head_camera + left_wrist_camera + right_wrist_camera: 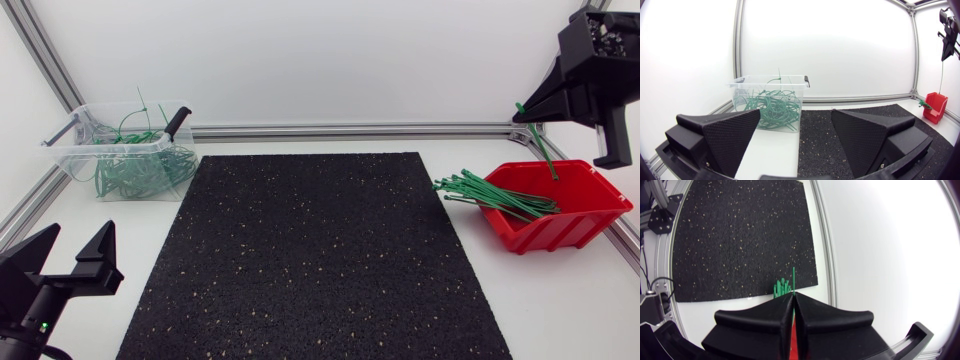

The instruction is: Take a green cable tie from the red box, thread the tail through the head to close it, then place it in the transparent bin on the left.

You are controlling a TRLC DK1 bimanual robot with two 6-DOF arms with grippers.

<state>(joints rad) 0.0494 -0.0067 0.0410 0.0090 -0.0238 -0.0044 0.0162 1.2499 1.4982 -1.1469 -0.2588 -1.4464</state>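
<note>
High above the red box (pixel 562 232) at the right, my right gripper (pixel 522 108) is shut on one green cable tie (pixel 544 150), which hangs straight down toward the box. In the right wrist view the tie (pixel 793 281) sticks out ahead of the closed right gripper (pixel 793 300). Several more green ties (pixel 490 193) lie in the box and poke over its left rim. The transparent bin (pixel 72 158) at the far left holds several looped green ties (pixel 140 172). My left gripper (pixel 65 262) stands open and empty at the near left, facing the bin (pixel 765 78).
A black speckled mat (pixel 315 260) covers the middle of the white table. Aluminium frame rails (pixel 350 130) run along the back and side edges. A black handle (pixel 177 122) rests on the bin's rim.
</note>
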